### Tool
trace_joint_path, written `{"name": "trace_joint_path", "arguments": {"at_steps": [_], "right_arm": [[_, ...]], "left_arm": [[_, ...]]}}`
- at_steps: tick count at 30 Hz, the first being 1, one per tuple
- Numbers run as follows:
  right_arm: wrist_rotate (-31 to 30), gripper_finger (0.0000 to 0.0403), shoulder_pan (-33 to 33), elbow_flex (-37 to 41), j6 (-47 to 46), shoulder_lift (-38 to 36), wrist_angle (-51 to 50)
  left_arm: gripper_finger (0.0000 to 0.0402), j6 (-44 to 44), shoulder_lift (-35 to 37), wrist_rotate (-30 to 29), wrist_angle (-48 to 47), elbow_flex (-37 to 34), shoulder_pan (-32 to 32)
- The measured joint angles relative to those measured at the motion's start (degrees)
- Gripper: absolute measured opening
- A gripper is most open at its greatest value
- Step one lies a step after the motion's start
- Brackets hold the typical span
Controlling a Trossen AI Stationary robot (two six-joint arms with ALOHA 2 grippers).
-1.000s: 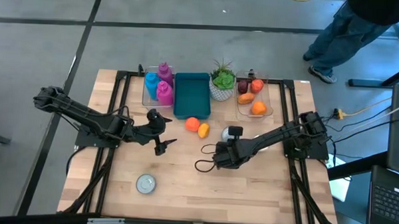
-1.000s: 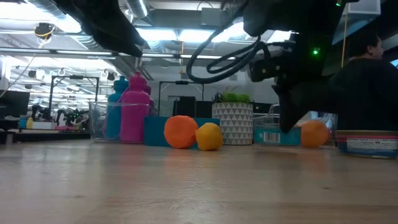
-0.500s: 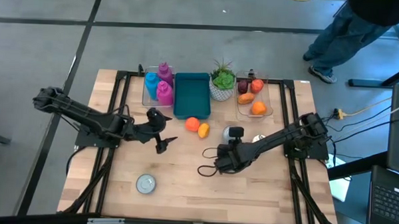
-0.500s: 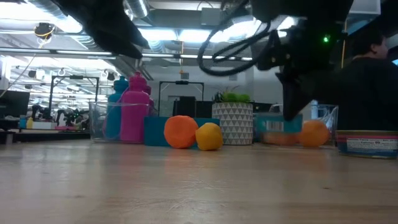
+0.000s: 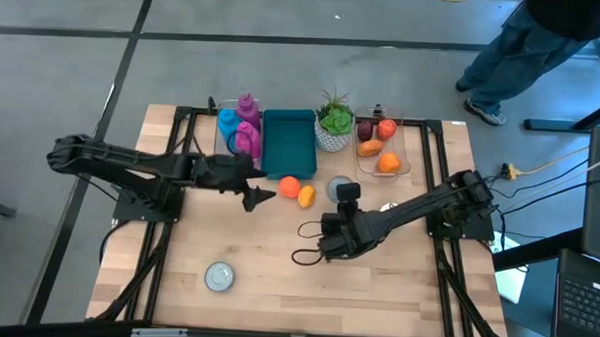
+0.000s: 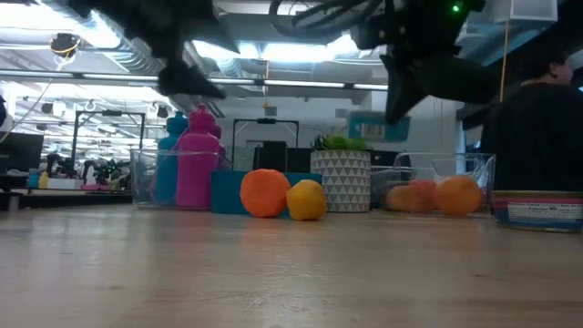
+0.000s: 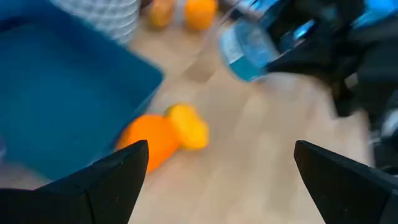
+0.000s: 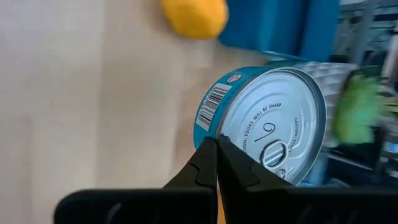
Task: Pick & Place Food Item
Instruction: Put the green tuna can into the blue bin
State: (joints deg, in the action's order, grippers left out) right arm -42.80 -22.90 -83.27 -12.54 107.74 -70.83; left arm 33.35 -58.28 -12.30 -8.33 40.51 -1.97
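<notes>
**Right Claw Held a Can Near the Blue Tray**

From above, the blue tray [image 5: 288, 141] stood without contents at the table's [image 5: 276, 288] far edge. Left of it, a clear bin [image 5: 229, 136] held pink and blue bottles [image 5: 246, 137]; right of it stood a potted plant [image 5: 334, 120], then a clear tub [image 5: 381, 146] of fruit. An orange [image 5: 289, 186] and a lemon [image 5: 306, 196] lay just before the tray. The left gripper [image 5: 262, 195], fingers spread wide and holding nothing, hovered beside the orange. The right gripper [image 5: 341, 198], pinched tight, held a can [image 5: 336, 190] near the lemon. A second can [image 5: 219, 277] lay well nearer.

At table height, a lit workshop stretched behind; a person [image 6: 537, 118] sat at right.

The left wrist view was blurred.

The right wrist view showed the can's rim clamped; the label's barcode was visible.
</notes>
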Motion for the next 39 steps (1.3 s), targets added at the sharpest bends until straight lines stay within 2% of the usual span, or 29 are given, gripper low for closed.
{"name": "trace_joint_path", "arguments": {"at_steps": [6,14,22,31,39], "right_arm": [[-3.4,0.0000,0.0,-3.0,3.1,0.0,-1.2],[-6.2,0.0000,0.0,-7.1,7.7,0.0,-0.8],[-6.3,0.0000,0.2,-8.0,11.5,0.0,2.2],[-6.4,0.0000,0.2,-8.0,11.9,0.0,2.6],[-5.7,0.0000,1.0,-8.0,13.2,0.0,4.1]], "left_arm": [[0.0393,5.3,0.0,16.4,11.5,0.0,-8.0],[0.0393,10.4,-5.7,23.9,15.6,0.0,-15.2],[0.0393,17.0,-17.8,34.0,35.5,0.0,-16.4],[0.0393,20.1,-24.3,34.5,43.2,0.5,-17.0],[0.0393,17.9,-28.7,36.0,41.8,7.4,-15.5]]}}
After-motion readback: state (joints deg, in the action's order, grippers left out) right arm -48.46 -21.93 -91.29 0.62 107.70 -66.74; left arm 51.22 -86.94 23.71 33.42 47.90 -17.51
